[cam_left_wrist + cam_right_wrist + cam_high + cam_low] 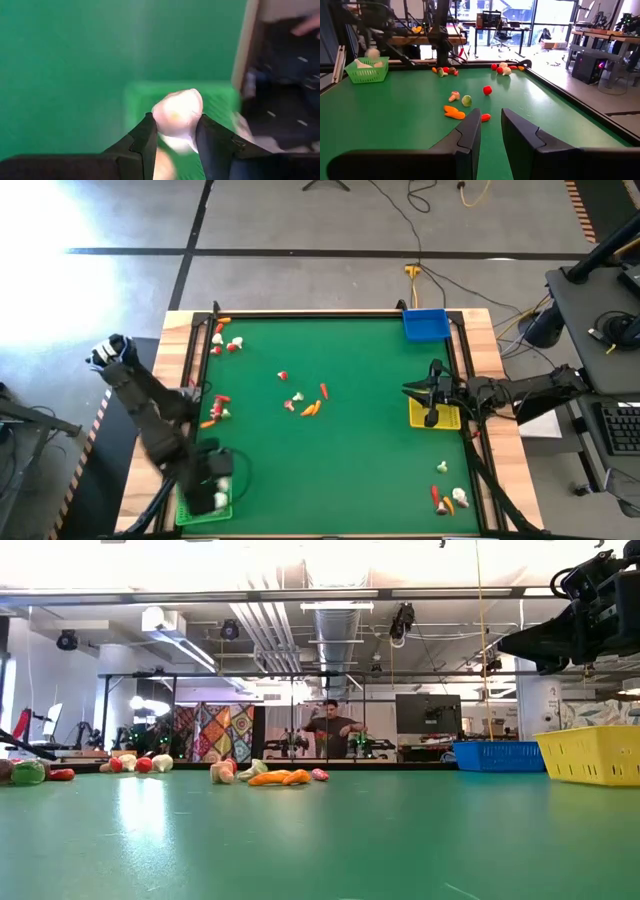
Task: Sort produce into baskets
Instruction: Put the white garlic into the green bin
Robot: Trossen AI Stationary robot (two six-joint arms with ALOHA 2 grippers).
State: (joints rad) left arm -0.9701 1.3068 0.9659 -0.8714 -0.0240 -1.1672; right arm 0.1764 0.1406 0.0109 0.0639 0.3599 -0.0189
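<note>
Left gripper [175, 137] jaws pinched a whitish garlic bulb [177, 117] above the green basket [145, 95]; right gripper [490, 131] held nothing, fingers slightly apart. I judged the grip shallow, so the bulb could roll out past the rim.

Green basket [205, 510]: largely covered by the left arm in the high view; its contents could not be made out. In the left wrist view it appeared blurred behind a whitish bulb [177, 116] whose lower part sat hidden between the fingers. Yellow basket [447, 417]: partly covered by the right gripper [431, 392]. Near-right produce cluster [444, 499]: pieces too small to identify.
</note>
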